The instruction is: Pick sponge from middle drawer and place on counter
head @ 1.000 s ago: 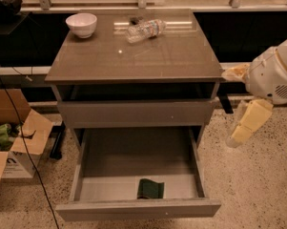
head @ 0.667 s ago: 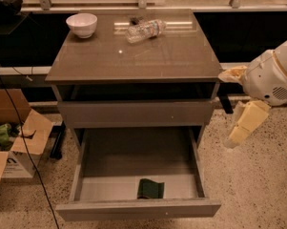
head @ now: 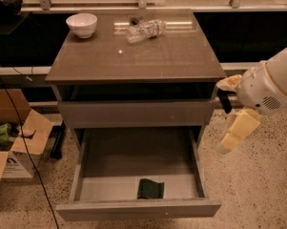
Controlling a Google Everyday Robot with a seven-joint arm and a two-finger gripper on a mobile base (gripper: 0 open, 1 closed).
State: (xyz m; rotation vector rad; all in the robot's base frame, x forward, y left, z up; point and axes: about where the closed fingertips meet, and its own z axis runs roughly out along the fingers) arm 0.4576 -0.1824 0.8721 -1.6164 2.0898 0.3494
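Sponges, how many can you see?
1. The sponge lies near the front of the open middle drawer; the claw hangs right of the cabinet. More could hide behind the shut drawer front.

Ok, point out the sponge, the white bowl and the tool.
sponge [head: 150, 189], camera view, centre of its top face
white bowl [head: 82, 28], camera view, its outer wall
tool [head: 229, 117], camera view, its middle, right of the cabinet [head: 133, 112]

Dim, warm overhead light; glare streak on glossy grey-brown counter [head: 133, 63]; deep shadow under it; pale gripper [head: 234, 131] lit, right of cabinet [head: 133, 113].
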